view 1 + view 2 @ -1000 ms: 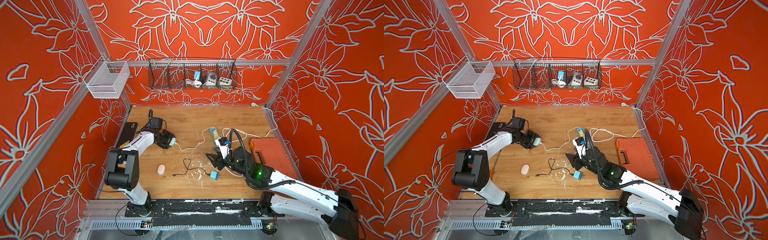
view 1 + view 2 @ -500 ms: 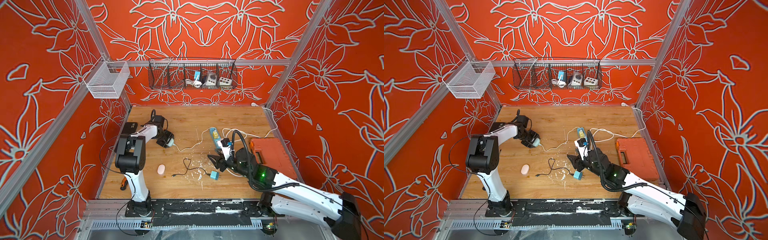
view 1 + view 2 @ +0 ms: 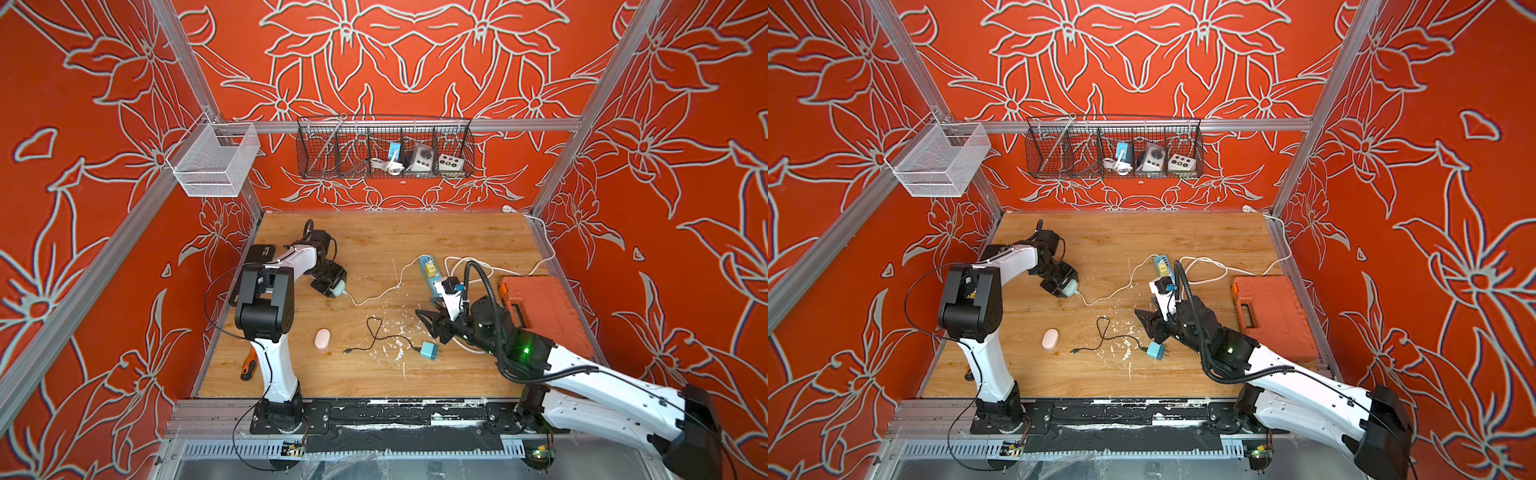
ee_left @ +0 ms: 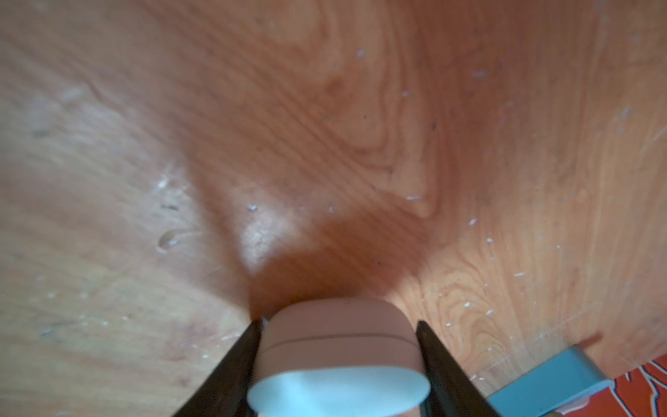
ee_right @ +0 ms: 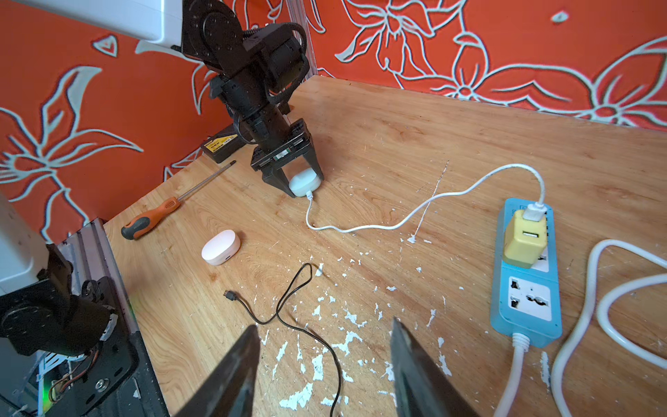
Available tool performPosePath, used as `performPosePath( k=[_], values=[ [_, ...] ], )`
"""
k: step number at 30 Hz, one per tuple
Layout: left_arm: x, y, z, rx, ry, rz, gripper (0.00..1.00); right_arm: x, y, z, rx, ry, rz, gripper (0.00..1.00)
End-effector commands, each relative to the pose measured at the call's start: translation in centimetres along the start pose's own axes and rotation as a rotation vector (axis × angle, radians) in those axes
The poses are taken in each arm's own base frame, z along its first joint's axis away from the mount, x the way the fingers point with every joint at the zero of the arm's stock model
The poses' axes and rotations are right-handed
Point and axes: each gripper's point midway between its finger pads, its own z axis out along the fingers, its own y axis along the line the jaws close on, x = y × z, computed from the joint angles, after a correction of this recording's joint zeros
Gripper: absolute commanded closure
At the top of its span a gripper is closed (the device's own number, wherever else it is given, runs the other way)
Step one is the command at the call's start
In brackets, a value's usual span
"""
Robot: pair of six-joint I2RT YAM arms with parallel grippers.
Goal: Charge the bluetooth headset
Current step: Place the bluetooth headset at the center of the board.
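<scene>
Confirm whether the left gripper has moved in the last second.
Yes. The left gripper, jaws shut on the white charging case, has moved down toward the table and a little away from the blue power strip; that arm's elbow has swung toward the back wall.

The left arm [image 3: 297,259] and the right arm [image 3: 602,384] have white shells with black joints. A black ribbed hose [image 3: 552,376] runs along the right one, where a green light [image 3: 525,350] glows.
</scene>
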Motion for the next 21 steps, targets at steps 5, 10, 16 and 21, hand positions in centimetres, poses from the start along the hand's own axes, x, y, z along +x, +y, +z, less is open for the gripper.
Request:
performPosePath(
  k=[5, 10, 16, 21],
  values=[
    [-0.5, 1.2, -0.9, -0.084, -0.027, 0.025, 0.24, 0.2, -0.2, -0.5, 0.013, 0.009, -0.017, 0.41],
    [-0.5, 0.8, -2.3, -0.066, -0.047, 0.059, 0.22, -0.1, -0.4, -0.9, 0.02, 0.002, -0.019, 0.41],
    [0.0, 0.3, -5.2, -0.017, -0.087, 0.111, 0.21, -0.3, -0.9, -1.8, 0.05, 0.004, -0.018, 0.41],
    [1.1, -0.1, -7.6, 0.055, -0.102, 0.158, 0.21, -0.4, -1.5, -2.8, 0.082, 0.01, -0.005, 0.4]
  ],
)
